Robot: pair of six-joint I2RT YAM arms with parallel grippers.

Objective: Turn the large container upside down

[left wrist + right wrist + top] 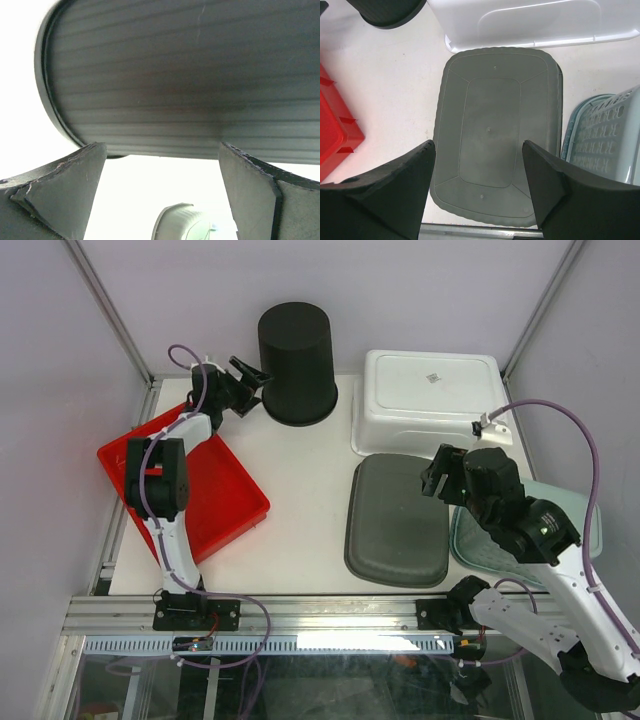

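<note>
The large container is a black ribbed bucket [298,360] at the back middle of the table. It stands with its wide rim down and its flat closed end up. My left gripper [251,380] is open just left of its lower wall and holds nothing. In the left wrist view the bucket's wall [175,75] fills the top, and the gripper [160,160] sits just short of it. My right gripper [432,480] is open and empty above an upturned grey tray [397,520]. In the right wrist view the gripper [477,150] frames that tray [495,125], and the bucket's rim [385,12] shows at the top left.
A white tub [430,400] lies upside down at the back right. A red tray [215,490] lies at the left under the left arm. A teal basket [468,540] sits at the right, mostly hidden under the right arm. The enclosure walls stand close behind.
</note>
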